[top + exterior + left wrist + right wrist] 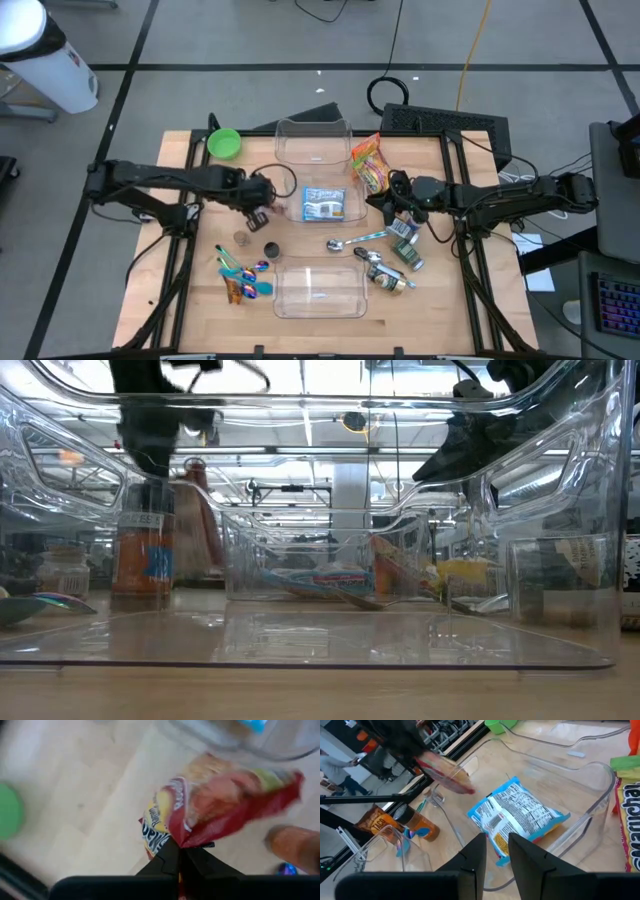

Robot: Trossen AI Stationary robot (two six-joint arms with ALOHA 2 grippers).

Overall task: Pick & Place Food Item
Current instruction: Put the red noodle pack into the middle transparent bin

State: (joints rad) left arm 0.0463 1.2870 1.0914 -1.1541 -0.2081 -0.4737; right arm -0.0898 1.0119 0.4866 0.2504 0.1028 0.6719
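Pinching the red snack bag (225,802) by one corner in the left gripper (180,851), jaws fully shut on it, hanging clear above the table beside the clear bin (313,150), likely for dropping in. Waiting with the right gripper (496,851), jaws narrowly parted, to the right of the blue packet (517,815).

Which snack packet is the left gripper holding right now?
The red packet, pinched at its corner by the left gripper. The blue-and-white packet lies in the clear bin, untouched.
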